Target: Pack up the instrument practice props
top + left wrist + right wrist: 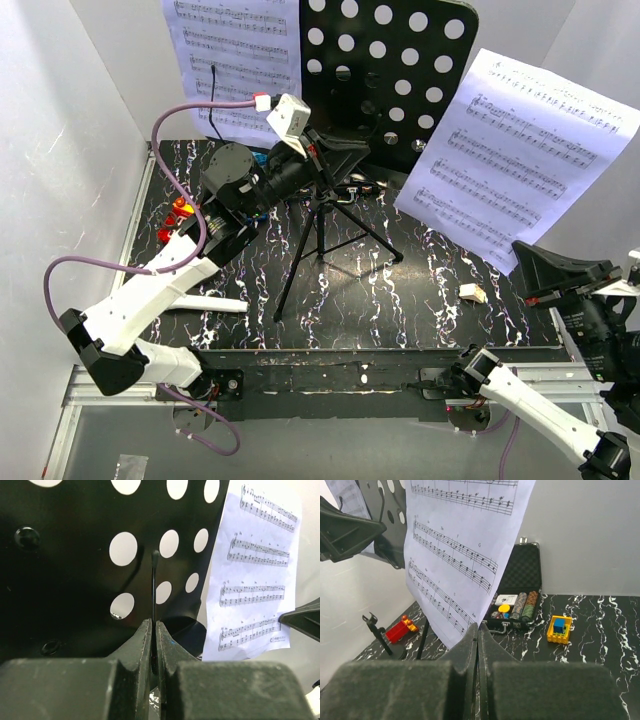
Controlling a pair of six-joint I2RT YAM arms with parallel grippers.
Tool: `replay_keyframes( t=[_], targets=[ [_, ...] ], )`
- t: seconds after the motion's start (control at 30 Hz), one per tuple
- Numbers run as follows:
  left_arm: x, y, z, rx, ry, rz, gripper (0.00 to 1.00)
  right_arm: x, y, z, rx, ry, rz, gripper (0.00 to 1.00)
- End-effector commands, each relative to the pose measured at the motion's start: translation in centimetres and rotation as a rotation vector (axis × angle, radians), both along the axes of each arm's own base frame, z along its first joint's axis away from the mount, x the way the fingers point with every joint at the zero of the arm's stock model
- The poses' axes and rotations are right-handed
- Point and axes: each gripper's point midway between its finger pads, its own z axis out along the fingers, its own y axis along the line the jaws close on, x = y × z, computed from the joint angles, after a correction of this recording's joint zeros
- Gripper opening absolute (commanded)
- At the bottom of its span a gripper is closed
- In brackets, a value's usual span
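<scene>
Progress: early; the tall black tripod music stand with perforated metal desk (400,70) is unfolded at the table's (430,300) far centre.
Left hand (153,625): clenched on the stand's thin black wire arm (154,580).
Right hand (476,627): grasping a white sheet-music page (455,555) at its bottom edge, right of the desk.
Axis: stand upright; page tilted, long axis rising from the hand.

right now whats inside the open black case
Stacks of poker chips, a loose yellow chip and a pale card show in the black case. The sheet-music page hides its left part.
</scene>
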Motion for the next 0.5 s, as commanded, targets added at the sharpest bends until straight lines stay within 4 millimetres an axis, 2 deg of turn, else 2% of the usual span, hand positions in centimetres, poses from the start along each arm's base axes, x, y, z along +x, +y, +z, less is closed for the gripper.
replay_keyframes(
  t=[0.0, 0.13, 0.2, 0.23, 0.33, 0.37, 0.47],
  targets=[
    [-0.5, 1.1, 0.3, 0.007, -0.030, 0.026, 0.00, -1.7, -1.9, 0.6, 0.064, -0.012, 0.002, 0.01],
    [-0.3, 1.1, -0.3, 0.017, -0.029, 0.034, 0.00, -2.5, -2.9, 0.2, 0.083, -0.011, -0.004, 0.01],
    [-0.4, 1.2, -0.4, 0.011, -0.032, 0.034, 0.00, -2.3, -3.0, -0.7, 0.070, 0.007, -0.013, 0.01],
    [-0.5, 1.2, -0.5, 0.011, -0.031, 0.032, 0.05, -2.2, -3.0, -1.1, 0.063, 0.014, -0.019, 0.01],
    [-1.0, 1.6, -0.7, 0.006, -0.031, 0.026, 0.47, -1.7, -3.0, -2.7, 0.053, 0.053, -0.042, 0.01],
    [-1.2, 1.7, -0.7, 0.005, -0.029, 0.022, 0.55, -1.4, -2.9, -3.2, 0.053, 0.072, -0.052, 0.01],
    [-1.7, 2.4, -1.0, -0.004, -0.017, 0.021, 0.68, -0.7, -3.0, -4.7, 0.048, 0.108, -0.091, 0.01]
  ],
)
